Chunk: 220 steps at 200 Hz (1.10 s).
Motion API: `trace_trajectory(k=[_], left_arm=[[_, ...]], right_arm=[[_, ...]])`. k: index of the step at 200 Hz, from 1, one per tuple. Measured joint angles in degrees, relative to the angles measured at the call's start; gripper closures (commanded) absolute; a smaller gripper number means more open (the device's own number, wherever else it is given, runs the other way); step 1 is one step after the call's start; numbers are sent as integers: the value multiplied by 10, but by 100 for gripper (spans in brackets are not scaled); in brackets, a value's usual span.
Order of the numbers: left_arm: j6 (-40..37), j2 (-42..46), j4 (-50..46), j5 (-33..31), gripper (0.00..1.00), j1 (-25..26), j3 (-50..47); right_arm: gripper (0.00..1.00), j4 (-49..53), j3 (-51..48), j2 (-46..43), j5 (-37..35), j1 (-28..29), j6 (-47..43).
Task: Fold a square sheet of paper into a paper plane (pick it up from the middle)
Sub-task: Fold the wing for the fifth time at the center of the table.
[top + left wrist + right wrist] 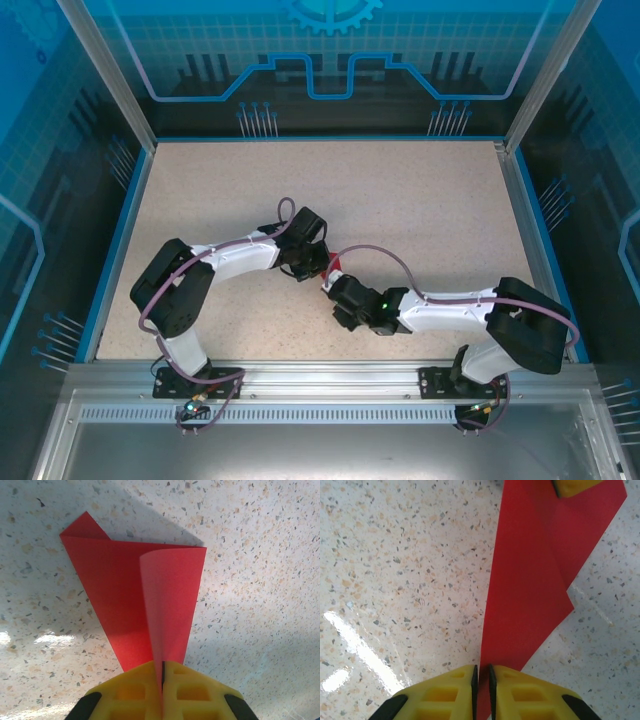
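1. The square sheet of paper (125, 595), bright red and already folded into a tapering, creased shape, lay on the speckled counter (260, 630) near its middle, between the two arms.
2. One flap curled up off the layer beneath it.
3. The left end effector (162, 680) was clamped on the sheet. Its yellow fingers (135, 685) were pressed together with the raised flap caught in the seam.
4. The right end effector (481, 680) had its fingers around the other end, not yet gripping it. The sheet narrowed to a point that ran into the slim gap between its almost-closed fingers (445, 690).
5. From above, the two end effectors faced each other closely, with the sheet a small red patch between them.
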State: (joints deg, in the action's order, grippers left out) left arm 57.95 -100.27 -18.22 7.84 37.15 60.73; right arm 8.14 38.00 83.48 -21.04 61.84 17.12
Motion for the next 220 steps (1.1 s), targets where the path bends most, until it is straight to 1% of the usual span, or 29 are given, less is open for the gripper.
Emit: trace_trajectory(k=[26, 102, 133, 154, 166, 184, 220], left_arm=[[0, -2, -1, 0, 99, 0, 0], [0, -2, -9, 0, 99, 0, 0], [0, -2, -10, 0, 100, 0, 0], [0, -2, -10, 0, 99, 0, 0], [0, -2, -10, 0, 100, 0, 0], [0, -2, -10, 0, 99, 0, 0], [0, -2, -10, 0, 100, 0, 0]], right_arm=[[86, 0, 8, 0, -8, 0, -2], [89, -3, 20, 23, -11, 0, -2], [94, -5, 20, 24, -11, -1, -2], [96, -8, 21, 30, -11, -1, 0], [94, -10, 21, 34, -13, -2, 1], [87, -13, 21, 36, -13, -4, 4], [85, -13, 21, 36, -14, -4, 4]])
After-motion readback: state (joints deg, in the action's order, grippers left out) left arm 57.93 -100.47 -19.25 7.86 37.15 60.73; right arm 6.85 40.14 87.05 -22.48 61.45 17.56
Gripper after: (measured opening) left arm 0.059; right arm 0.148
